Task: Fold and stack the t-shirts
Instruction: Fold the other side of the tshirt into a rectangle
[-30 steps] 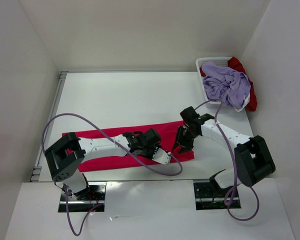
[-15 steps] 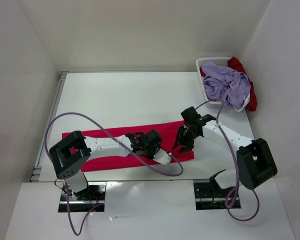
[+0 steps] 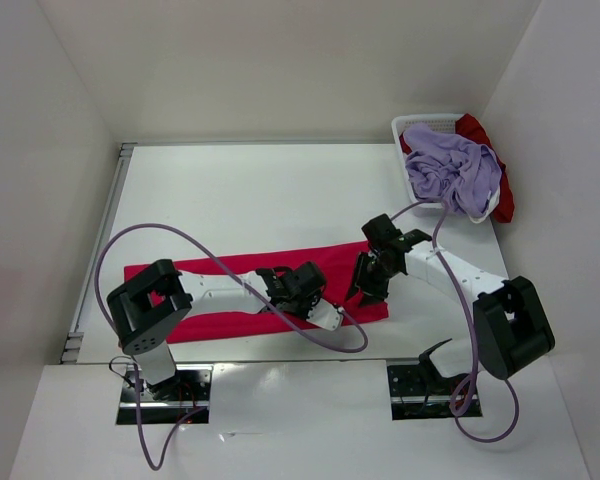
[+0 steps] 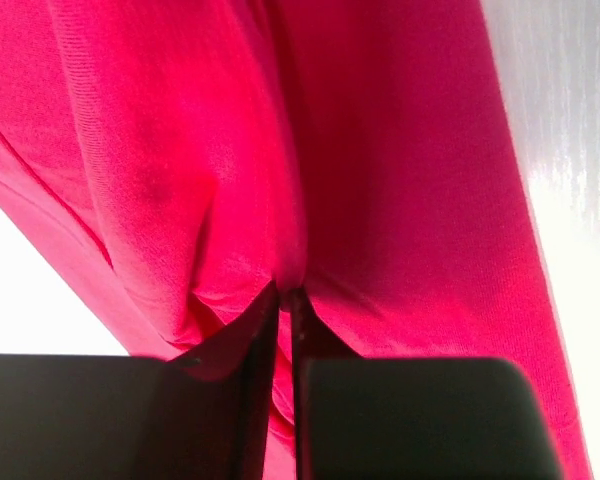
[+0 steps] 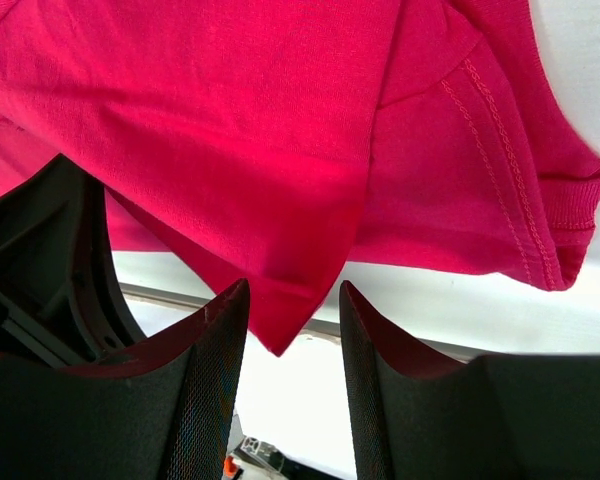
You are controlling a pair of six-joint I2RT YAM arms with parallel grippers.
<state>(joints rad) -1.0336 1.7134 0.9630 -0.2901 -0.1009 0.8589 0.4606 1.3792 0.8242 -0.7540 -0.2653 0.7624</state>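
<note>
My left tool (image 4: 283,296) was clamped on a small pinch of the magenta-pink t-shirt (image 3: 335,258), its two fingers almost together with a ridge of cloth gathered between them. My right tool (image 5: 293,295) had its fingers apart. A folded corner of the same shirt pointed into the gap, but neither finger pressed on it.

I judged the step to be the folding of this first shirt, with both tools taking hold of its near edge. The next move seemed to call for the right tool to close on that corner. Both tools would then need to lift together and evenly, so the soft cloth did not drag or bunch.

The shirt lay as a long narrow band, flat on the white bench (image 3: 240,190) beneath both tools and stretching away to the left of them. Creases fanned out from the left tool's pinch. A sleeve with double-stitched hem lay just right of the right tool.

A lavender t-shirt (image 3: 450,170) and a dark red t-shirt (image 3: 475,128) sat heaped in a white basket (image 3: 420,125), well beyond the right tool
</note>
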